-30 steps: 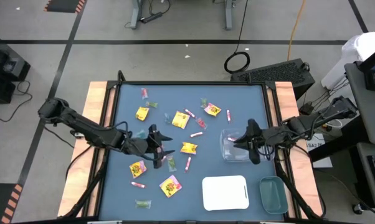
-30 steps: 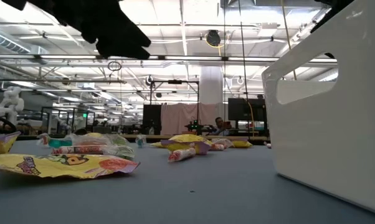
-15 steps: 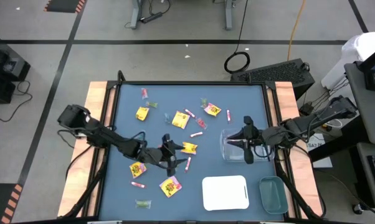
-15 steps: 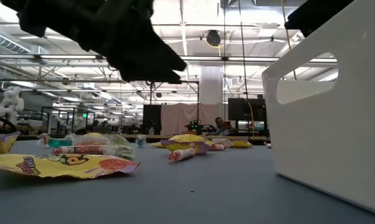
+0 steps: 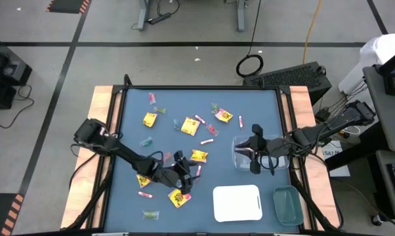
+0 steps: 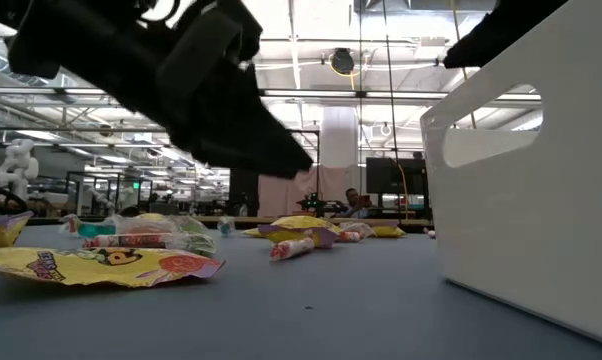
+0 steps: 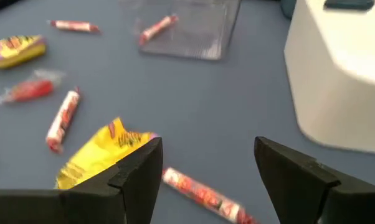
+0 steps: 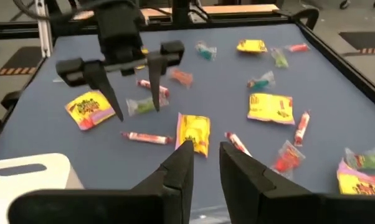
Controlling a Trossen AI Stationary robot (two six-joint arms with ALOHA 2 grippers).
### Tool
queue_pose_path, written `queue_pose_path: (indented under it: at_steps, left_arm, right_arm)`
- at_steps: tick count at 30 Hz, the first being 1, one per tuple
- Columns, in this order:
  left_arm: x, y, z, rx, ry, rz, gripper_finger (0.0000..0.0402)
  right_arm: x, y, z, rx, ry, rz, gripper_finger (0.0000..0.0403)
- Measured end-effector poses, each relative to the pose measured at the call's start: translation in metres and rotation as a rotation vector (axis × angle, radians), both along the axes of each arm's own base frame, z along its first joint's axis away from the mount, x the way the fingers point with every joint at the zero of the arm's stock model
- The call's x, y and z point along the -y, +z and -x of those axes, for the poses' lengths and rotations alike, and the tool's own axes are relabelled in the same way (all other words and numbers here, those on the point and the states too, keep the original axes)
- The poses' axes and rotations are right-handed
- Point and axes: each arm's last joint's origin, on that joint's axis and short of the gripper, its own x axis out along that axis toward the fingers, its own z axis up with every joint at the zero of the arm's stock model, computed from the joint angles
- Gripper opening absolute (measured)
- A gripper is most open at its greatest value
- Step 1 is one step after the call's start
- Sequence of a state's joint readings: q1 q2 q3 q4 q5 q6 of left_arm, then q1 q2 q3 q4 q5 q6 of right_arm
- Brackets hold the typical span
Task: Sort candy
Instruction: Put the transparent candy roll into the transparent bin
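now your left gripper (image 5: 182,174) hangs with fingers wide apart and empty, above a thin pink-red candy stick (image 7: 203,194) and beside a yellow square candy packet (image 7: 94,158). your right gripper (image 5: 254,152) is over the clear plastic tray (image 5: 240,159), fingers nearly closed, holding nothing. other wrapped candies (image 5: 190,126) are scattered on the blue table (image 5: 250,105).

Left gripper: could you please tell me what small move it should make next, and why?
Probably lower straight down and close: the open left gripper hovers with a pink stick lying between its fingers, a yellow packet beside it. The right gripper hangs over the tray.
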State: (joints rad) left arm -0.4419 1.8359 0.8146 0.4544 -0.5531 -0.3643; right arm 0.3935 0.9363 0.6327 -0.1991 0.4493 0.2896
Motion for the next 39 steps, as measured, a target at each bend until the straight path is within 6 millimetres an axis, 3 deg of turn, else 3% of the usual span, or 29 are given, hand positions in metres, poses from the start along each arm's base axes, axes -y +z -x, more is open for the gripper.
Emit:
queue_pose_path:
  at_steps: [16, 21, 32, 39]
  left_arm:
    - [0.005, -0.043, -0.014, -0.072, 0.089, 0.043, 0.0258]
    - [0.004, -0.047, -0.011, -0.127, 0.081, 0.012, 0.0258]
    - [0.006, -0.035, -0.01, -0.174, -0.056, -0.036, 0.0255]
    - [0.004, -0.037, -0.009, -0.209, -0.048, -0.027, 0.0199]
  right_arm:
    - [-0.001, 0.002, -0.001, 0.021, 0.01, 0.002, 0.0068]
    - [-0.001, 0.002, -0.001, 0.021, 0.011, 0.002, 0.0068]
    - [-0.001, 0.002, -0.001, 0.021, 0.012, 0.001, 0.0068]
    - [-0.001, 0.002, -0.001, 0.021, 0.012, 0.001, 0.0068]
